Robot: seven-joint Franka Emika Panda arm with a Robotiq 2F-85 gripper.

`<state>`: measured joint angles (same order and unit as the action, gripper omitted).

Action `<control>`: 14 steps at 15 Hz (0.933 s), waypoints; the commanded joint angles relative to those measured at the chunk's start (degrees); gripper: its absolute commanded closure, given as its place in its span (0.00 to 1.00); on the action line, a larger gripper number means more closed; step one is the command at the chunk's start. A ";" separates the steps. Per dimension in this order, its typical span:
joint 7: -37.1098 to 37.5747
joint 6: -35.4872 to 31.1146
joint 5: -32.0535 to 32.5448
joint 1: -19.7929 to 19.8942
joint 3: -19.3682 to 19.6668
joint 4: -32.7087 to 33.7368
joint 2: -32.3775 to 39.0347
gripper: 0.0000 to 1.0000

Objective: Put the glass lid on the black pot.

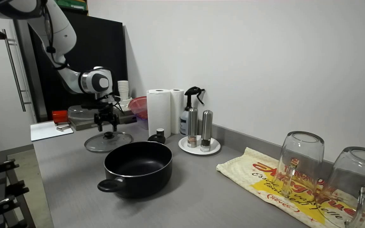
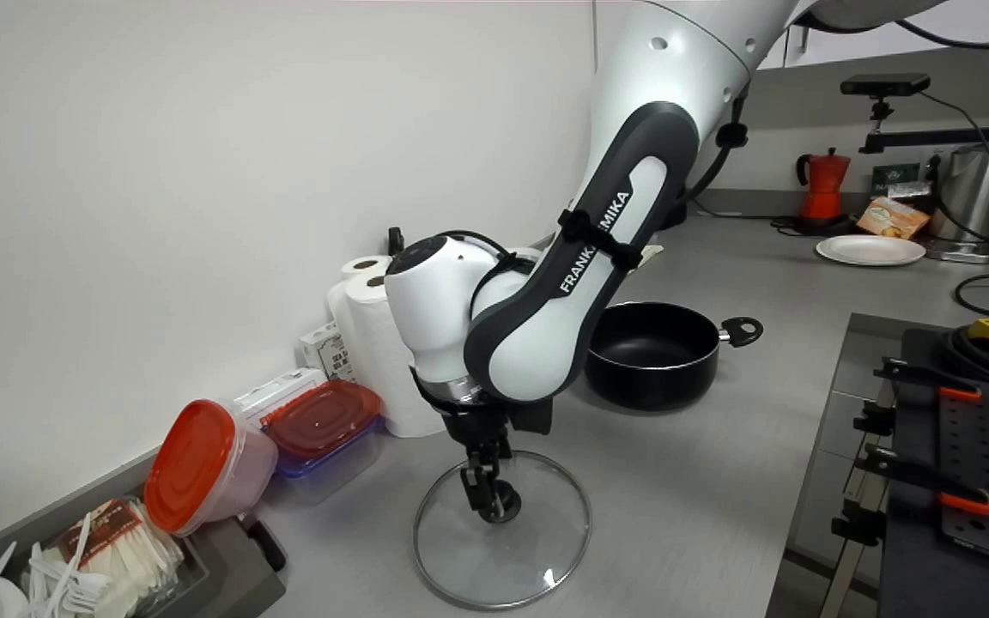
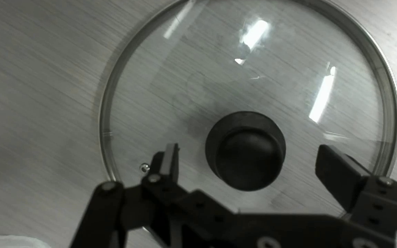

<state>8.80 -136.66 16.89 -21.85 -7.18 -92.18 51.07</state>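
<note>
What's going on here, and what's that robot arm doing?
A robot arm has its open pincer at the dark knob of a glass lid. The wrist view shows a gap on each side of the knob, so it isn't gripped yet. The lid lies on the grey counter. The black pot stands nearby, uncovered; the lid will probably go on it.

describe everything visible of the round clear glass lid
The round clear glass lid has a silvery metal rim, a round black centre knob and a small metal-ringed spot, perhaps a vent. It lies flat, knob up, on the grey countertop, apart from the two-handled black pot. The open black gripper straddles the knob with a gap either side; whether it touches the lid is unclear.
</note>
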 commanded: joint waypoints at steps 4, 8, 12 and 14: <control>-1.18 -0.33 -0.40 -1.78 1.18 2.89 2.57 0.00; -1.30 0.03 -0.33 -2.29 1.45 4.77 3.93 0.00; -1.67 0.47 -0.51 -2.39 1.43 6.11 4.97 0.25; -1.95 0.54 -0.65 -2.25 1.34 6.48 5.26 0.33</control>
<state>8.66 -136.68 16.94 -23.36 -6.50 -88.26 54.76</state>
